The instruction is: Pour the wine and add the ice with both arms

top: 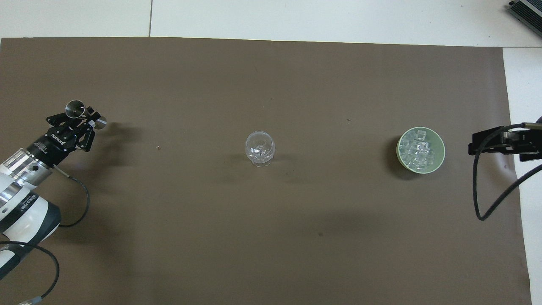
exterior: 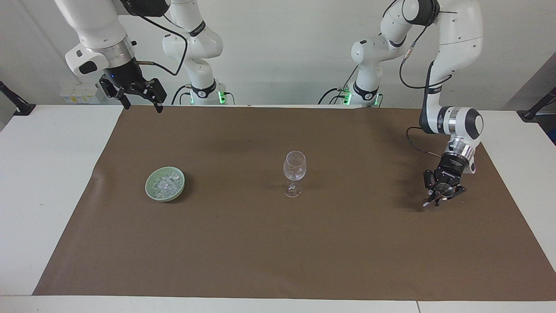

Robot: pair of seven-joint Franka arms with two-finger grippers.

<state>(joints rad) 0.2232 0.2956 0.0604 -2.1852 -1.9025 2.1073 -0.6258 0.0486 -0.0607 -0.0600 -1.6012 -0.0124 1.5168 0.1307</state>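
My left gripper (exterior: 436, 198) (top: 86, 119) is shut on a small silver double-ended measuring cup (top: 74, 108), held just above the brown mat at the left arm's end. The stemmed glass (exterior: 294, 171) (top: 259, 148) stands upright mid-mat and looks clear. Ice (exterior: 166, 183) (top: 420, 150) fills the pale green bowl (exterior: 147, 188) (top: 442, 146) toward the right arm's end. High over the mat's right edge, level with the bowl, my right gripper (exterior: 139, 102) (top: 473, 146) waits open. No wine shows.
The brown mat (exterior: 278, 243) covers most of the white table (exterior: 47, 182). A black cable (top: 487, 207) hangs from the right wrist beside the bowl. Bare mat lies between the glass and the left gripper.
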